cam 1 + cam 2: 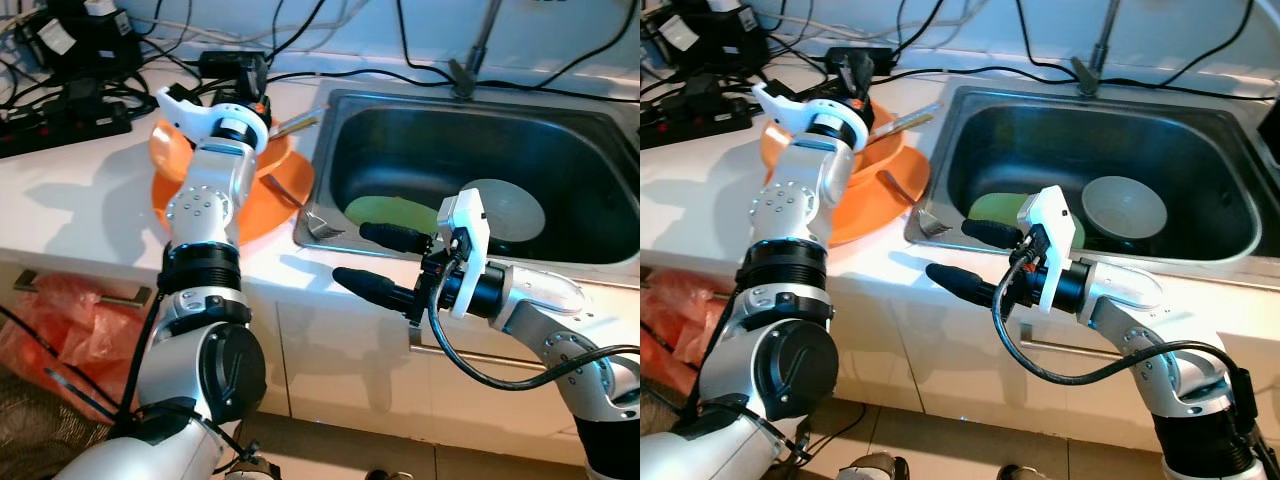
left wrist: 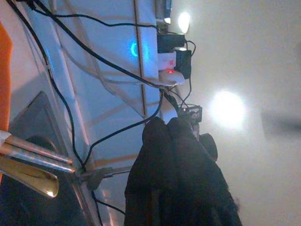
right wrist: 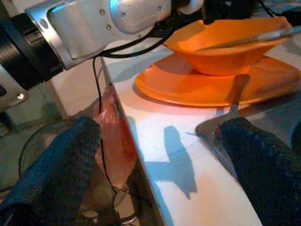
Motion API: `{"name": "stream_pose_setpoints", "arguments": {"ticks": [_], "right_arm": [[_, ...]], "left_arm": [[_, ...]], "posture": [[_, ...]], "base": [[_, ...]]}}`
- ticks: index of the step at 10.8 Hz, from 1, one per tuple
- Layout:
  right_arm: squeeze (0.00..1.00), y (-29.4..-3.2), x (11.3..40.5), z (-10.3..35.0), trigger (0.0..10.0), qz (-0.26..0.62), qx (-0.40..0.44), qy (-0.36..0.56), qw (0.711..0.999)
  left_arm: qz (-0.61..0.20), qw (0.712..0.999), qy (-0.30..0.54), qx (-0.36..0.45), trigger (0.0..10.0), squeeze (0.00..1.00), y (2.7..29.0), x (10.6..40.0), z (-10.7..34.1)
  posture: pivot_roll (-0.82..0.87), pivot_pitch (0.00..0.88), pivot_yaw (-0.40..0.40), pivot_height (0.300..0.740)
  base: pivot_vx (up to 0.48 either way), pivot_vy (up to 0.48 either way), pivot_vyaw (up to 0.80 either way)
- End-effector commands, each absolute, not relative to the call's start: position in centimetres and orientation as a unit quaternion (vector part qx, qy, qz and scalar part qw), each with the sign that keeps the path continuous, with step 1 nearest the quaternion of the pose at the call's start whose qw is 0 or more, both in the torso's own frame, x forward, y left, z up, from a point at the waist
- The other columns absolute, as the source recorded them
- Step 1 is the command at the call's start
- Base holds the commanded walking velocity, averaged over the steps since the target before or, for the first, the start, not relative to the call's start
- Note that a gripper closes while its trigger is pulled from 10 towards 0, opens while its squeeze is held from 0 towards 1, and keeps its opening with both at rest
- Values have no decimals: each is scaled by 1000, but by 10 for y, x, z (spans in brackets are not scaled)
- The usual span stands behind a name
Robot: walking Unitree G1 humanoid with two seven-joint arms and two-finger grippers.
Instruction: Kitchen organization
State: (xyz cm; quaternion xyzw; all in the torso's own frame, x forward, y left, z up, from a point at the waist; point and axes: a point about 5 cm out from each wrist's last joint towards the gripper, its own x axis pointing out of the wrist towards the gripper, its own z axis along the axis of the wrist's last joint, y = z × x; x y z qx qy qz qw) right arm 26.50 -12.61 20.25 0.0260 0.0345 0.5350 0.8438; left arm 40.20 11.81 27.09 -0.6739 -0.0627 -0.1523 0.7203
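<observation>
We see the orange plate (image 1: 265, 215) on the white worktop (image 1: 80, 200), just left of the steel sink (image 1: 590, 160), with an orange bowl (image 3: 221, 44) sitting on it. A metal utensil (image 1: 296, 124) leans out of the bowl over its rim. A fork (image 1: 300, 205) lies with its handle on the plate edge and its tined head on the sink rim. In the sink: a green plate (image 1: 390, 212) and a pale round dish (image 1: 510, 208).

Left gripper (image 2: 164, 129) is raised over the back of the bowl; in the left wrist view its jaws sit pressed together, holding nothing. Right gripper (image 1: 372, 258) hovers at the worktop's front edge near the fork head, jaws spread wide, empty.

We judge the fork the nearest target: light, stiff, thin metal, likely slippery, lying flat, so hard to get under. Best hold is the handle where it rests raised on the plate rim. Bowl and plate look like rigid plastic or ceramic, can't tell; grip at the rim, lift the bowl off first. Loose utensil may slide out if the bowl tilts.
</observation>
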Motion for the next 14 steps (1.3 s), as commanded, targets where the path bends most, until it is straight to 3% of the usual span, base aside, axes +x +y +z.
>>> {"name": "stream_pose_setpoints", "arguments": {"ticks": [1, 2, 4, 5, 6, 7, 8, 12, 14], "right_arm": [[0, -124, 263, 208, 10000, 544, 19, 26, 838], [0, -125, 265, 208, 10000, 537, 15, 24, 843], [0, -126, 274, 204, 10000, 483, -13, 16, 875], [0, -126, 280, 203, 10000, 461, -22, 13, 887], [0, -123, 291, 205, 10000, 421, -27, -4, 907], [0, -122, 293, 207, 10000, 409, -43, -17, 912], [0, -120, 294, 211, 10000, 390, -72, -48, 917], [0, -119, 297, 207, 10000, 396, -120, -59, 908], [0, -117, 296, 208, 10000, 420, -175, -76, 887]], "left_arm": [[-157, 724, -60, -669, 0, 0, 113, 402, 273], [-160, 729, -58, -662, 0, 0, 112, 402, 273], [-218, 813, -93, -532, 0, 0, 105, 392, 287], [-223, 822, -93, -516, 3725, 0, 104, 390, 286], [-232, 848, -90, -468, 7020, 0, 104, 385, 277], [-235, 855, -90, -454, 10000, 0, 105, 382, 275], [-244, 877, -97, -403, 10000, 0, 106, 374, 270], [-257, 909, -118, -306, 10000, 0, 109, 358, 268], [-304, 924, -121, -197, 10000, 0, 103, 337, 263]], "posture": [[47, 71, 15, 740], [47, 71, 14, 740], [48, 59, 8, 740], [49, 49, 11, 740], [54, 45, 9, 740], [60, 46, 10, 740], [63, 48, 9, 740], [69, 51, 7, 740], [91, 66, 6, 740]], "base": [[0, 0, 0], [0, 0, 0], [0, 0, 0], [0, 0, 0], [0, 0, 0], [0, 0, 0], [0, 0, 0], [0, 0, 0], [0, 0, 0]]}}
